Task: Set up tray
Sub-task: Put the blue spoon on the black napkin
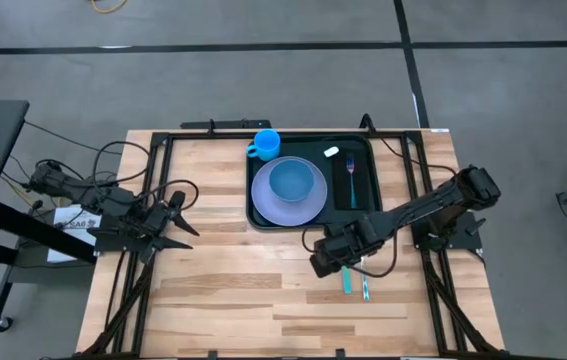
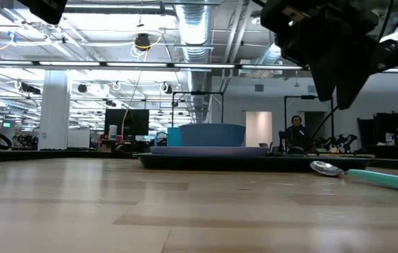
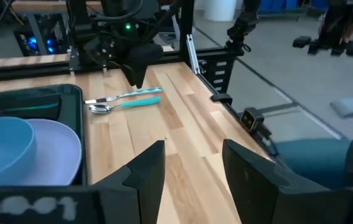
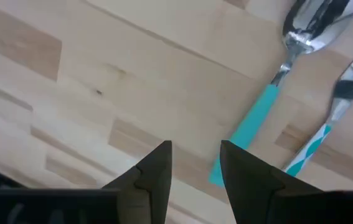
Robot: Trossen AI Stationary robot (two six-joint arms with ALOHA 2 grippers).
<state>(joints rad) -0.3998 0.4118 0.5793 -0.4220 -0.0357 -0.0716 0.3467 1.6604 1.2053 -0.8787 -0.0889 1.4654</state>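
The tray (image 1: 312, 218) sits at the table's (image 1: 223, 300) 12 o'clock edge, holding a plate (image 1: 263, 205) with a bowl (image 1: 297, 182) on it, a cup (image 1: 264, 145) at its 11 o'clock corner and a fork (image 1: 351, 180) along its 3 o'clock side. At the tray's 5 o'clock, the right gripper (image 1: 321, 268) hovers above the wood, fingers parted and empty, just beside a spoon (image 4: 269, 93) and a second utensil (image 4: 341, 106) (teal handles, lying on the table). The left gripper (image 1: 185, 222) waits at 9 o'clock, jaws apart, grasping nothing.
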